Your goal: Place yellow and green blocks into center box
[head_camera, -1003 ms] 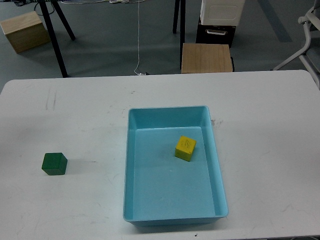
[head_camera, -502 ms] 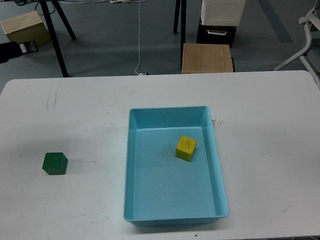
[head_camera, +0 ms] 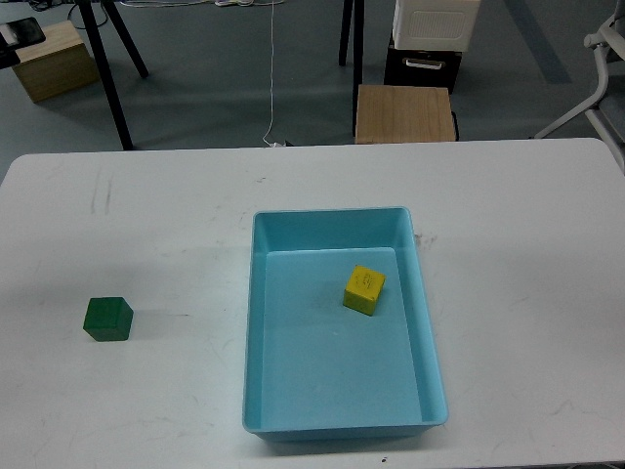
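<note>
**Item: green block** (head_camera: pixel 107 319). Dark green cube, matte, sharp-edged. It rests flat on the white surface (head_camera: pixel 527 244), well apart from the left tool (head_camera: pixel 20 34), nearer the robot and slightly to that tool's right. It is outside the box and untouched.

**Item: yellow block** (head_camera: pixel 363 290). Bright cube turned slightly askew, lying inside the box much farther to the tool's right. This half of the task is judged done.

**Item: center box** (head_camera: pixel 252 322). Light blue, shallow and open-topped. It holds only the yellow block.

**Change:** a dark shape, taken to be the left tool, is absent a second ago. Half a second ago it shows at the left edge, and it now sits higher in the far corner, before a wooden crate (head_camera: pixel 61 66). Both blocks are unmoved. This probably means the approach to the green block is only beginning.

**Tool state:** the left tool is too small and cropped to tell how far open it is, and nothing is seen in it. The right tool is out of view.
</note>
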